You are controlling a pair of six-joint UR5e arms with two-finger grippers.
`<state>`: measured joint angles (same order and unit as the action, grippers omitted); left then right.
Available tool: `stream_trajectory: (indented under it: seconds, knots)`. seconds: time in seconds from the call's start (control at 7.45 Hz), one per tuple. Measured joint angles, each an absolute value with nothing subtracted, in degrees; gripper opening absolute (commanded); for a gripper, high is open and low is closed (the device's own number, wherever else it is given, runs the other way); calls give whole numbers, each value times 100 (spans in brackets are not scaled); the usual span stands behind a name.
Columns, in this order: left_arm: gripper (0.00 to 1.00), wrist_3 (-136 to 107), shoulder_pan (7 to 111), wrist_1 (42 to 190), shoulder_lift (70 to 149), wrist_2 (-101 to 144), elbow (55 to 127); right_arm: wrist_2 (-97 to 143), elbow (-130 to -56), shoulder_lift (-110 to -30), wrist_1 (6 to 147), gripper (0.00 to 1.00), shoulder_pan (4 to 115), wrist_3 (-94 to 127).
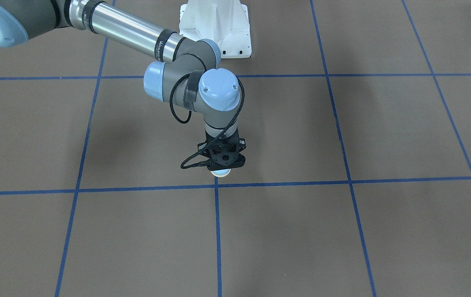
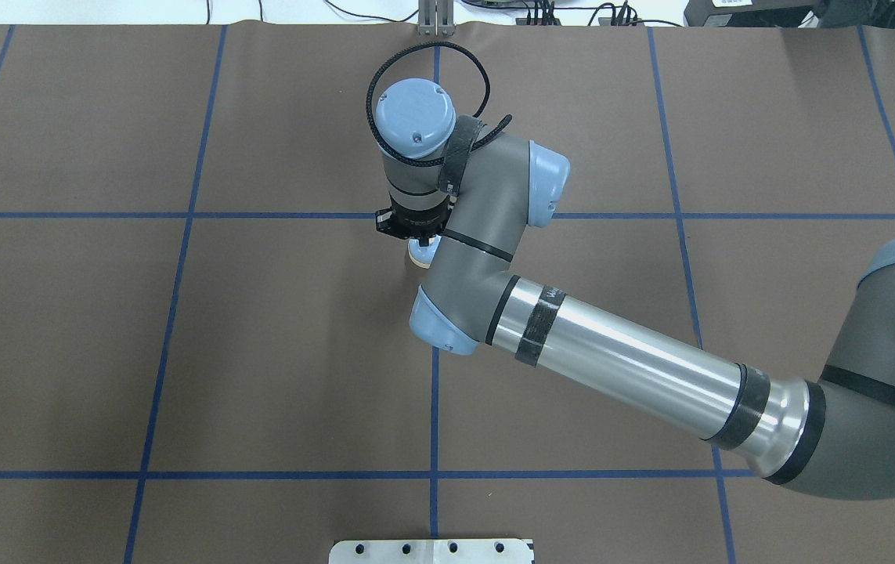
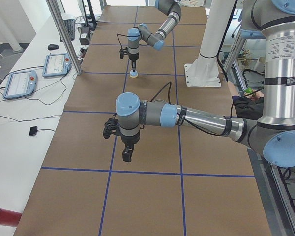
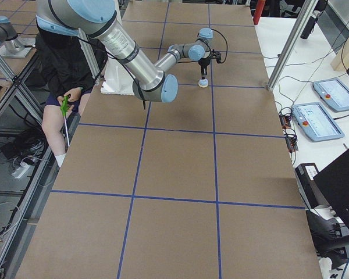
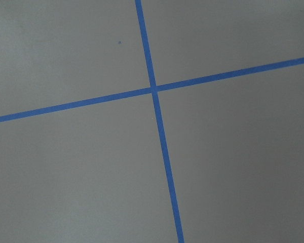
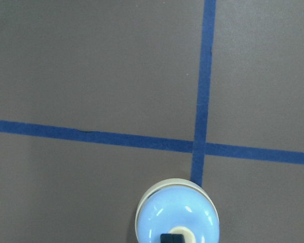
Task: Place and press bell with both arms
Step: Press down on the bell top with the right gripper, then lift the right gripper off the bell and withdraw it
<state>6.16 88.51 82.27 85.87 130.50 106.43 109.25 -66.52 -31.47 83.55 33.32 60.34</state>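
Exterior left view shows the left end effector (image 3: 127, 155) hanging over the surface (image 3: 152, 196), its spread impossible to tell. The right end effector (image 6: 172, 238), tips pressed together, rests atop the bell (image 6: 176, 212), which sits beside a tape crossing (image 6: 198, 147). Probably a light, rigid, slick dome: grasp its base rim.

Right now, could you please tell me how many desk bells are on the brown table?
1. The light-blue dome-shaped desk bell stands on the brown table under the right arm's black gripper, near a blue tape crossing. No other shows.
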Motion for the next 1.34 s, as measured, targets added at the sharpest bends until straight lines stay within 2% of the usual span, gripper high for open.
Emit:
stream_trajectory:
  seconds: [0.13,0.27,0.8,1.34]
  knots:
    - [100,615,8851,8227,8587,13051,10644,10942,-6704,-3124,8386,21,3371,6029]
    - [100,615,8851,8227,8587,13052,10642,10964,-6799,-3116,8428,97,3436,6022]
    - [100,622,8848,8250,8404,13059,10634,11309,-7526,-3348,9005,100,4070,5838]
    - [100,403,8858,8508,8199,13073,10685,12331,-8720,-4979,9089,100,5642,3770]
